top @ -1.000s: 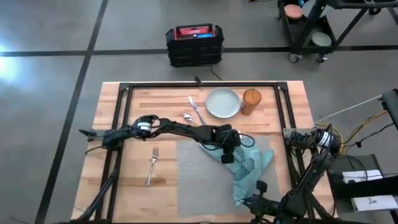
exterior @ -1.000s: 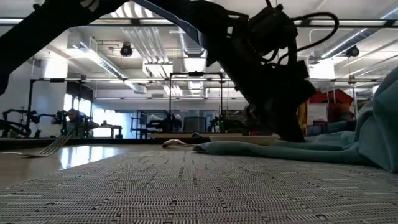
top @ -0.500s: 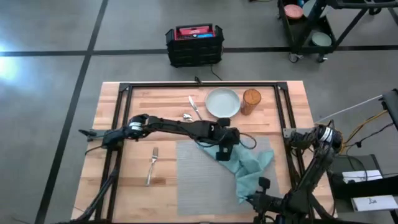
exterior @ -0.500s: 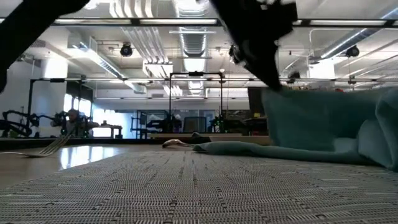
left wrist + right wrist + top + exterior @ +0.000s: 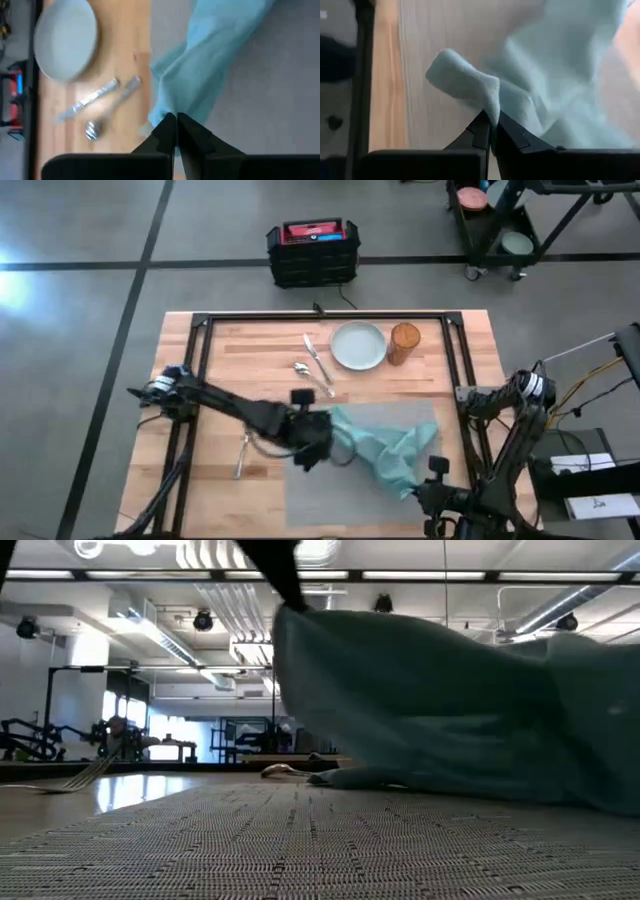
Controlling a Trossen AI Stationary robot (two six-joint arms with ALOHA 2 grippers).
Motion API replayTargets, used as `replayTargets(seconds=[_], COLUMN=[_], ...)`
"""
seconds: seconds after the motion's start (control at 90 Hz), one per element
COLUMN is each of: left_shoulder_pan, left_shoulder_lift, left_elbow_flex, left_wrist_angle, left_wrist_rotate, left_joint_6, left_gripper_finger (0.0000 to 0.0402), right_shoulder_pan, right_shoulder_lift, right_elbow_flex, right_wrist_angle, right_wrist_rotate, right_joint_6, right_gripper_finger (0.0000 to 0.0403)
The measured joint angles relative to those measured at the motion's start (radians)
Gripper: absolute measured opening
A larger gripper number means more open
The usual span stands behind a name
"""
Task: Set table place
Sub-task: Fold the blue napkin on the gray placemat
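Both grippers are pinching the teal cloth napkin (image 5: 385, 448), which hangs stretched between them above the grey woven placemat (image 5: 345, 492). The left gripper (image 5: 312, 442) sits over the placemat's left part, its fingers (image 5: 167, 131) pressed together on a corner of the cloth. The right gripper (image 5: 432, 480) is at the placemat's right edge near the front of the surface (image 5: 260, 350), its fingers (image 5: 485, 131) closed on another bunched corner. In the low view the napkin (image 5: 430, 710) is lifted high on the left arm's side and slopes down to the mat; how much of it touches the mat is hard to judge.

The silver fork (image 5: 243, 445) lies on the bare wood just left of the placemat. Behind the placemat, the knife (image 5: 318, 364) and spoon (image 5: 301, 368) lie side by side, with the pale round plate (image 5: 359, 345) to their right and the amber glass (image 5: 404, 343) just beside the plate. A black crate (image 5: 313, 252) stands on the floor beyond the surface.
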Motion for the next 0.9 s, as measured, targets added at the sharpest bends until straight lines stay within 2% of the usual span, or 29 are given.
replayTargets(seconds=[0.222, 0.322, 0.489, 0.633, 0.756, 0.9], left_shoulder_pan=[-0.156, -0.216, -0.262, -0.244, -0.22, -0.214], left_shoulder_lift=[-0.067, -0.068, -0.067, -0.068, -0.069, -0.072], left_elbow_flex=[-0.335, -0.433, -0.541, -0.552, -0.5, -0.406], left_wrist_angle=[0.269, 0.404, 0.582, 0.543, 0.435, 0.268], left_wrist_rotate=[0.076, 0.12, 0.168, 0.209, 0.273, 0.26], left_joint_6=[-0.148, -0.182, -0.204, -0.229, -0.238, -0.23], left_gripper_finger=[0.0, 0.0, 0.0001, 0.0034, 0.0094, 0.0168], right_shoulder_pan=[0.028, 0.036, 0.036, 0.029, 0.029, 0.029], right_shoulder_lift=[0.101, 0.107, 0.099, 0.098, 0.098, 0.098], right_elbow_flex=[-0.031, -0.029, -0.03, -0.039, -0.048, -0.059], right_wrist_angle=[0.05, 0.056, 0.057, 0.053, 0.057, 0.059], right_wrist_rotate=[-0.046, -0.084, -0.08, -0.077, -0.078, -0.077], right_joint_6=[0.077, 0.054, 0.042, 0.026, 0.049, 0.081], right_gripper_finger=[0.0, 0.0, 0.0, 0.0, 0.0, 0.0])
